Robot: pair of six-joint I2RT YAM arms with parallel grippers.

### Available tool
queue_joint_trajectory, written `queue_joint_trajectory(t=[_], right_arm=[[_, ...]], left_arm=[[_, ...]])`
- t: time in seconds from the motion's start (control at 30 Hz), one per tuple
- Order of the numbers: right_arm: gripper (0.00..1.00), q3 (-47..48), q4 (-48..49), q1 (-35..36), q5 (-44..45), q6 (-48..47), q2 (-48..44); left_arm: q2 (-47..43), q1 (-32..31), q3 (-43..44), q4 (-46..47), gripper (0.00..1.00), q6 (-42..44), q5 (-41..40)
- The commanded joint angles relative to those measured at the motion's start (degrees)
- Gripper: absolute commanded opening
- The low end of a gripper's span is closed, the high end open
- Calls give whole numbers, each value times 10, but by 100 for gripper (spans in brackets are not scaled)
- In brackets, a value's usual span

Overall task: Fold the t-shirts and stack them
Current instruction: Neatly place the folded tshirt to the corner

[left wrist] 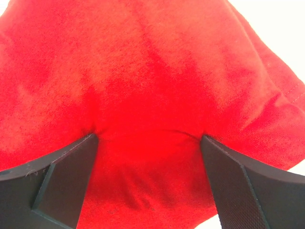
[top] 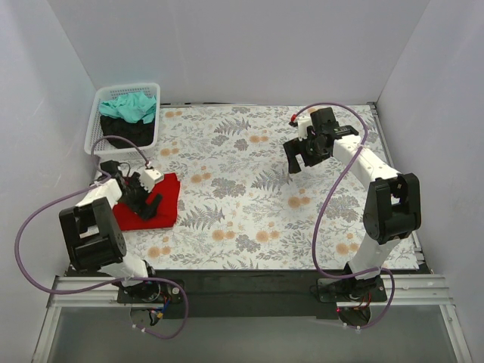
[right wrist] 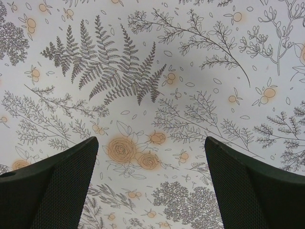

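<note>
Showed a red t-shirt (top: 165, 206) as a compact folded bundle at the near left of the worktop (top: 249, 189), well short of the white basket (top: 128, 89) in the far left corner. Held a teal t-shirt (top: 130, 107) on top of a black t-shirt (top: 125, 130) inside that basket, both crumpled and not yet folded.

Placed the left tool (top: 141, 198) directly over the bundle, pointing down onto its middle. From the left wrist, filled almost the whole view with red t-shirt (left wrist: 152, 71). Set the left tool (left wrist: 147, 143) wide, with the cloth dimpled and creased between the two fingers. Possibly pressed into the fabric rather than pinching it; hard to tell from so close. Ran the bundle's long side roughly left to right across the worktop, tilted a little away at the right end.

Hung the right tool (top: 304, 157) high over the far right of the worktop, well apart from any shirt. Spread it wide and empty too, with only flower print below the right tool (right wrist: 150, 148). Left arm clearly the nearer one.
</note>
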Motion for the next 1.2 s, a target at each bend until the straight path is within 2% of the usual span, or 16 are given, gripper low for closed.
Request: queue_joint_trajectory(t=[0.0,0.1,0.23,0.33,0.43,0.6,0.83,0.87,0.97,1.03,1.1,1.13,1.17], right_arm=[[98,12,-8,-2,-9,-10,-23],[98,8,-8,-1,-10,-10,-24],[98,5,-7,-2,-7,-13,-27],[98,2,-8,-2,-7,-13,-28],[98,0,-8,-2,-7,-14,-30],[98,-1,-8,-2,-8,-15,-31],[99,-2,-9,-1,-27,-13,-36],[99,4,-9,-2,-27,-14,-35],[98,17,-14,-1,-43,-19,-38],[98,20,-23,-1,-98,-27,-39],[98,20,-26,2,-118,-32,-44],[98,24,-34,2,-128,-41,-44],[98,30,-40,2,-131,-45,-43]], left_arm=[[95,68,-36,-41,89,221,-194],[106,100,-29,-13,89,294,-211],[181,119,29,-23,90,260,-225],[218,136,72,-23,90,226,-225],[232,153,84,-27,90,230,-225],[229,181,64,1,90,281,-260],[165,183,53,-20,91,337,-233],[156,183,59,-37,91,342,-204],[103,174,115,-77,91,331,-167],[62,155,186,-136,91,311,-125],[41,122,247,-199,91,273,-80],[30,108,317,-228,91,261,-71],[27,71,351,-279,91,238,-57]])
